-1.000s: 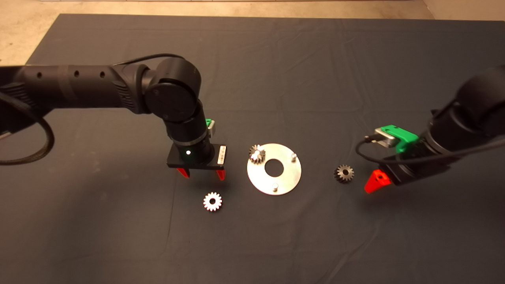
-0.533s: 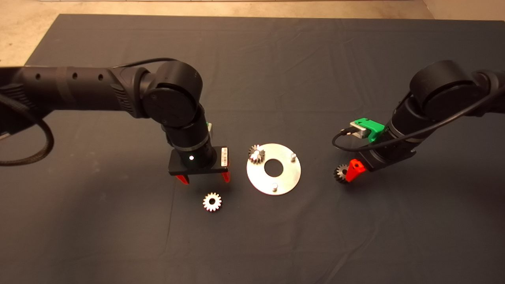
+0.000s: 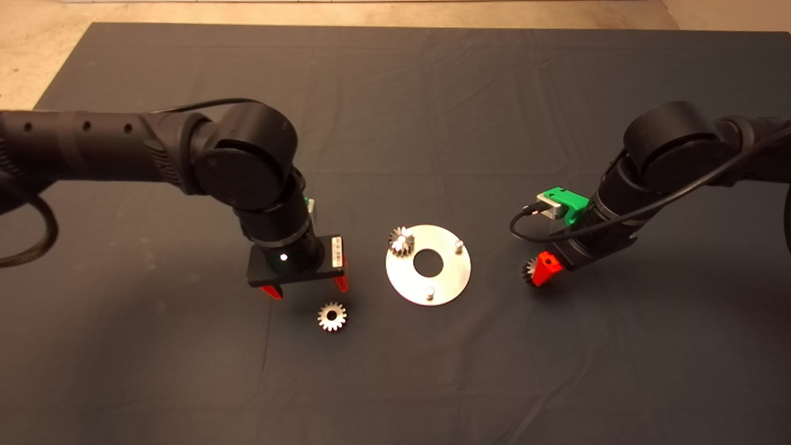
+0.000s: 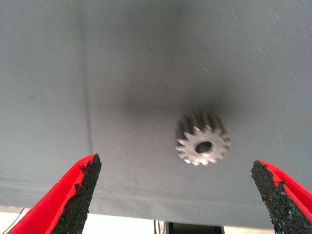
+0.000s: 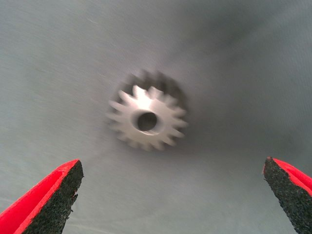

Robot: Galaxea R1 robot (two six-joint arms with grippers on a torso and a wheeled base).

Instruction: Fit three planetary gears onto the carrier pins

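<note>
The round silver plate point(image 3: 445, 281) lies mid-mat with three carrier pins; one planetary gear point(image 3: 401, 241) sits on the back-left pin, tilted. The pins at the back right point(image 3: 458, 246) and front point(image 3: 431, 293) are bare. A second gear point(image 3: 332, 316) lies flat on the mat left of the plate; my left gripper point(image 3: 304, 288) hangs open just behind it, and the gear also shows in the left wrist view point(image 4: 203, 145). A third gear point(image 3: 528, 271) lies right of the plate, half hidden under my open right gripper point(image 3: 539, 272); it also shows in the right wrist view point(image 5: 146, 119).
The dark mat point(image 3: 395, 383) covers the table; bare tan floor point(image 3: 25, 55) shows past its far-left corner. A black cable point(image 3: 525, 225) loops off the right wrist.
The right arm has swung in leftward and now hangs over the right-hand gear. The left gripper has drifted a little to the left and toward the front gear. The gears have not moved.
</note>
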